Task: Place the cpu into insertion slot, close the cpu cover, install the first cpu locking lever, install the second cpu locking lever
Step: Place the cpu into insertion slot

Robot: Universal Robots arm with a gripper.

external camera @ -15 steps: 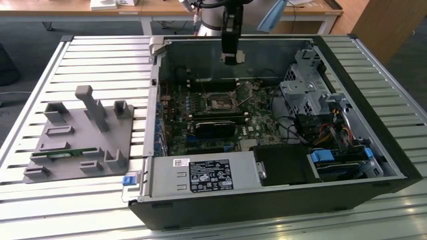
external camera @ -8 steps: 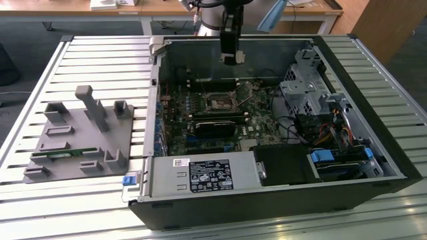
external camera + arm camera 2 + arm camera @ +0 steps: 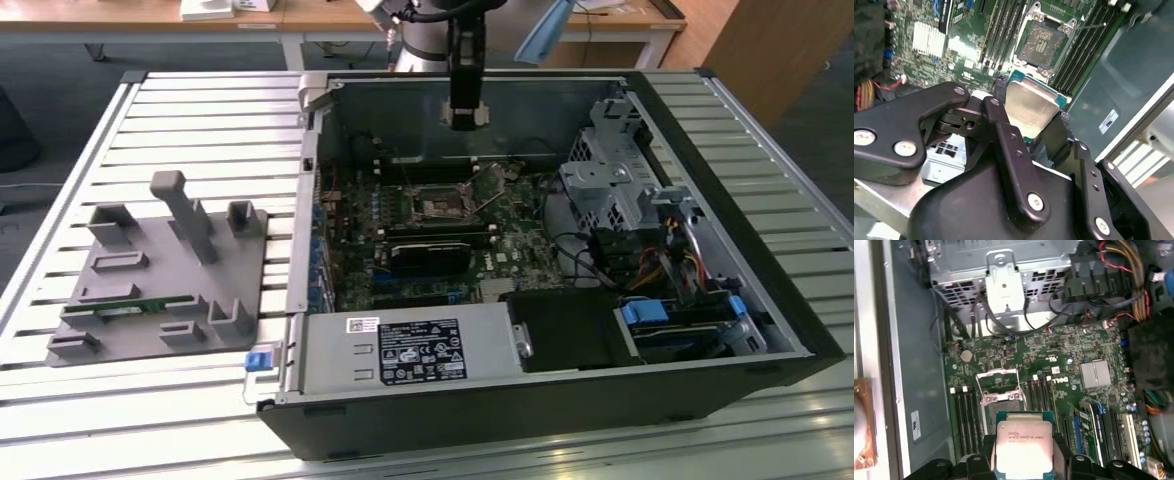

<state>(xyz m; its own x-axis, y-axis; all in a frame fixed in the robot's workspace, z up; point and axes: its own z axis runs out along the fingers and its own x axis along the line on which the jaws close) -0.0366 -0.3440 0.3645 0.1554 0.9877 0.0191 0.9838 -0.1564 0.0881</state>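
Black-walled and lidless, the computer case lies on a slatted metal table in the exterior view, with a grey plastic fixture on the table toward the exterior view's left edge. The arm comes down over the case's far wall. Its gripper hangs above the green motherboard, apart from it, over the insertion slot, which sits near the board's far edge. In the second wrist view the gripper is clenched on the cpu: black fingers press its opposite edges, and the dull silver top faces the camera. Beyond the chip and not touching it, the insertion slot lies bare, its dark pin field showing inside the silver rim, with long memory slots along both sides. In the first wrist view the cpu again sits gripped between the fingers, held above the board and overlapping the near edge of the insertion slot. The cpu cover stands swung up at the slot's far edge, so the socket is uncovered. A metal drive cage and bundled cables lie past the board's far edge.
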